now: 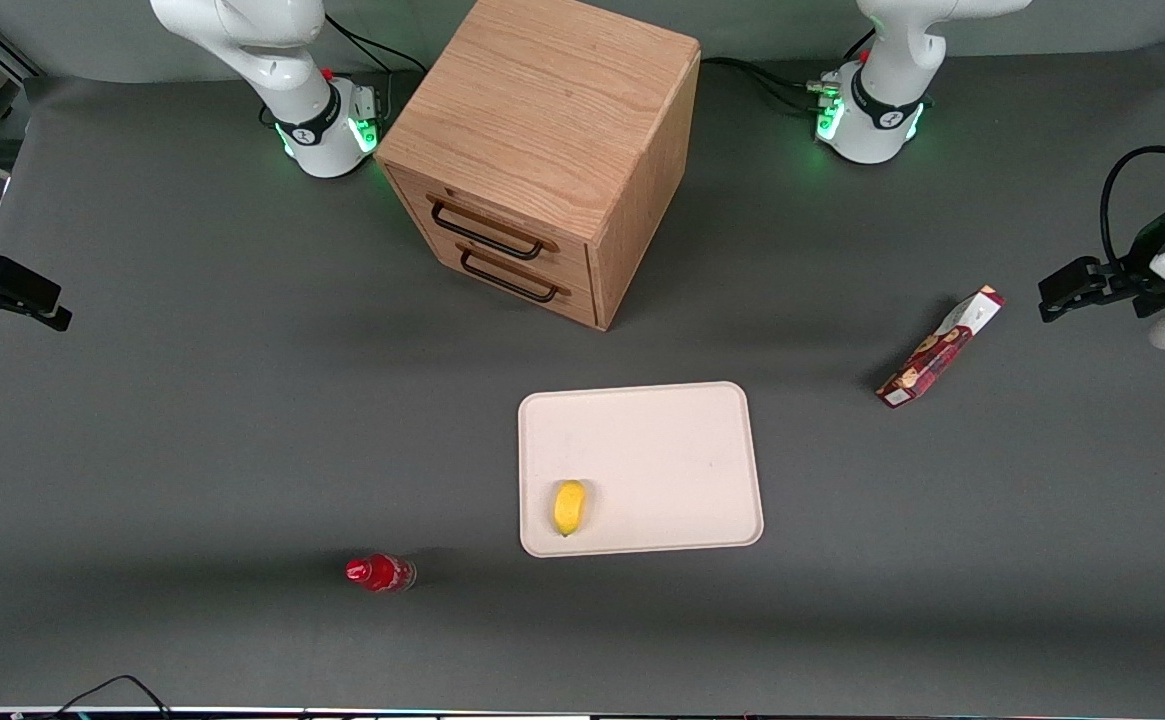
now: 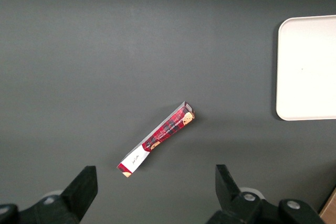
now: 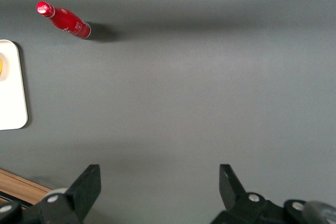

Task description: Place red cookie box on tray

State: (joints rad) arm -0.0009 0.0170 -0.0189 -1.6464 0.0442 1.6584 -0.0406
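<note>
The red cookie box (image 1: 940,347) lies flat on the grey table toward the working arm's end, well apart from the tray (image 1: 662,450). It is a slim dark-red carton with a white end panel (image 2: 157,137), and it lies at a slant. My gripper (image 1: 1057,290) hovers high above the table, farther toward the working arm's end than the box. In the left wrist view the gripper (image 2: 155,187) stands open with nothing between its fingers, and the box's white end lies close to the gap. The cream tray (image 2: 307,66) shows partly in that view.
A yellow fruit (image 1: 569,507) lies on the tray near its front corner. A small red bottle (image 1: 380,573) lies on the table toward the parked arm's end. A wooden two-drawer cabinet (image 1: 542,150) stands farther from the front camera than the tray.
</note>
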